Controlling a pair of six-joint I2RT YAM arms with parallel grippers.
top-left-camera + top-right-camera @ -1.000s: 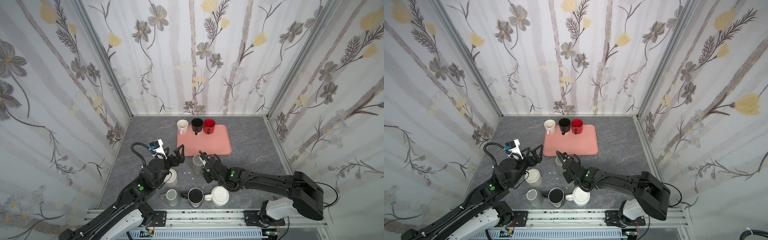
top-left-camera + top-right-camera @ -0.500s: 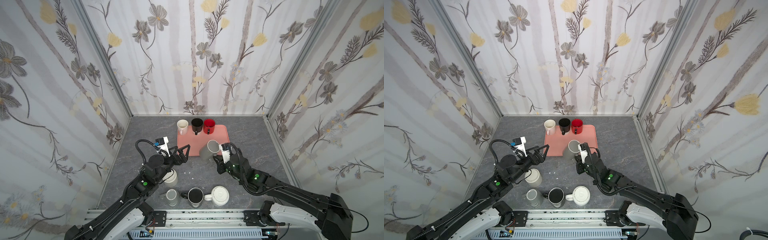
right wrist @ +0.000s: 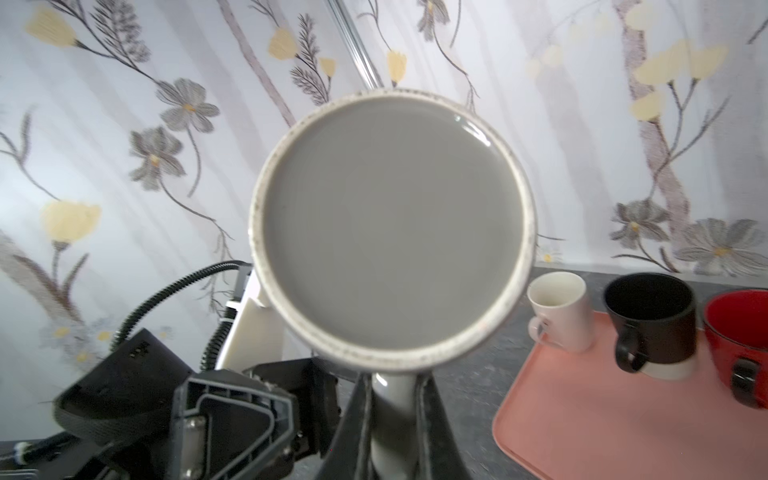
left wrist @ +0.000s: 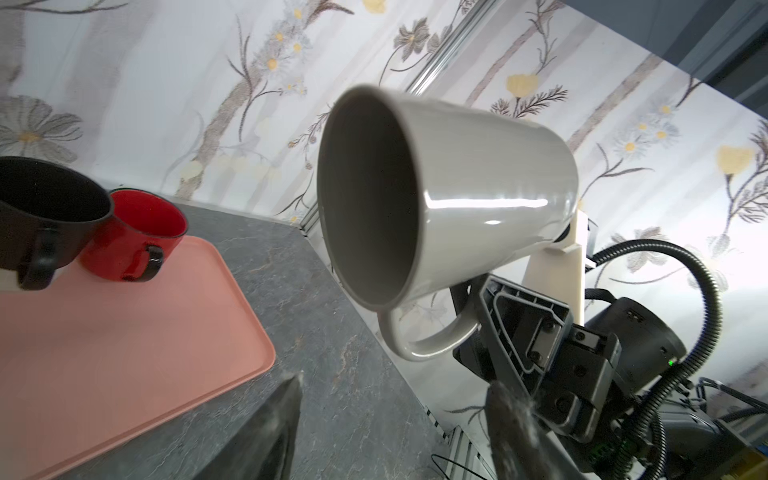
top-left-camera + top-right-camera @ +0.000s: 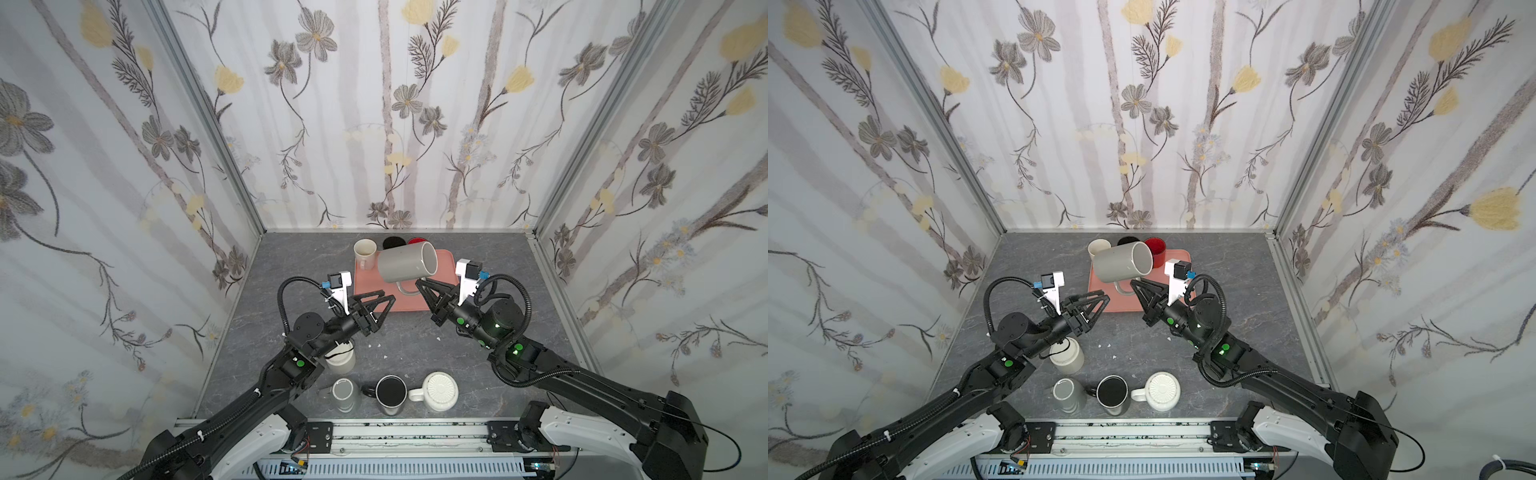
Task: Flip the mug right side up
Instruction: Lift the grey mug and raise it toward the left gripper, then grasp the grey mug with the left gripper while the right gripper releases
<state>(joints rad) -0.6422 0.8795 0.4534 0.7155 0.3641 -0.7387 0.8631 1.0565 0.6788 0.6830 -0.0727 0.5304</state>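
Observation:
The grey mug (image 5: 402,262) (image 5: 1119,262) hangs on its side in the air above the front of the pink tray (image 5: 388,301). My right gripper (image 5: 420,286) (image 3: 392,409) is shut on the mug's handle (image 3: 392,395), which points down. The mug's flat bottom (image 3: 390,224) faces the right wrist camera. Its open mouth (image 4: 368,199) faces the left wrist camera. My left gripper (image 5: 380,300) (image 4: 395,395) is raised to the left of and below the mug, open and apart from it, with nothing between its fingers.
A cream mug (image 5: 365,252), a black mug (image 4: 37,232) and a red mug (image 4: 137,237) stand upright at the tray's back. Near the front edge are a white mug (image 5: 341,362) under the left arm, a grey cup (image 5: 345,394), a black mug (image 5: 390,394) and an upside-down white mug (image 5: 438,391).
My right gripper has carried the grey mug from the table up and back, tipping it onto its side. My left gripper has risen toward it and its jaws have narrowed.

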